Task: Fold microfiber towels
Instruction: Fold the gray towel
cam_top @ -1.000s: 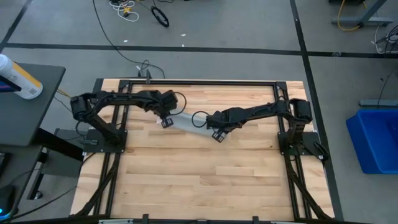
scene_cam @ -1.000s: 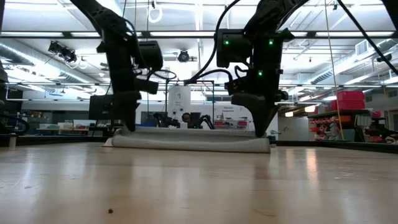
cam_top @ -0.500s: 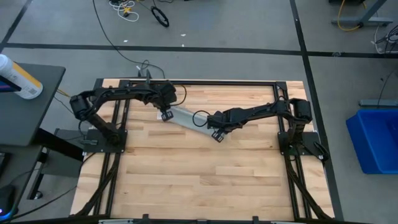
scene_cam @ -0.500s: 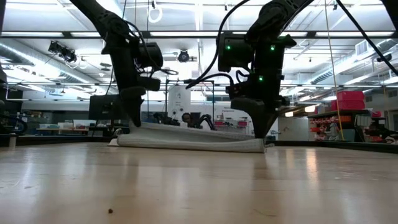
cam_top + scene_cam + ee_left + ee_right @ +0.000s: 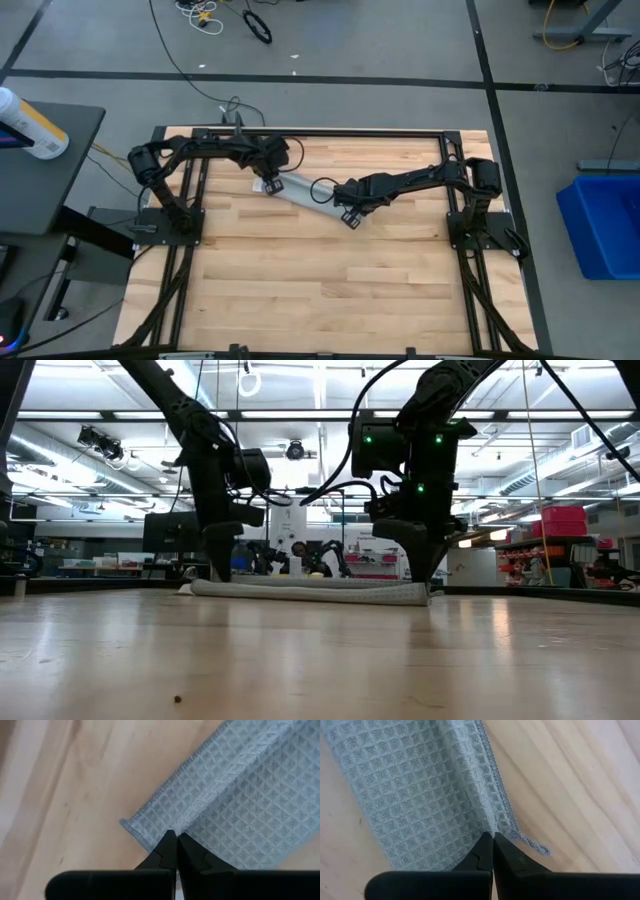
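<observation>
Towel: the grey-blue microfiber towel (image 5: 300, 190) lies on the wooden desk (image 5: 330, 280) as a long narrow strip, in the half nearer the far rail, running at a slant between the two arms. Its waffle weave and darker stitched edge show plainly in both wrist views.

Towel shape: it looks folded over on itself lengthwise; from the low view it is a flat, slightly thick band (image 5: 310, 591) resting on the desk, both ends down near the surface.

Left gripper: the left gripper (image 5: 268, 184) is at the towel's end nearer the left arm. Its fingers (image 5: 167, 851) are pressed together, pinching the cloth at the corner, right beside the stitched edge.

Right gripper: the right gripper (image 5: 349, 214) is at the opposite end of the strip. Its fingers (image 5: 485, 851) are likewise closed tight on the towel's edge, next to a loose bit of the stitched edging that trails onto the wood.

Arms: both dark arms reach in from their side mounts toward the middle of the desk; in the low view they come down from above, with green lights on the right one (image 5: 415, 435).

Around the desk: a blue bin (image 5: 605, 225) stands on the floor off the right side, and a bottle (image 5: 30, 125) lies on a dark side table (image 5: 60, 170) to the left.
</observation>
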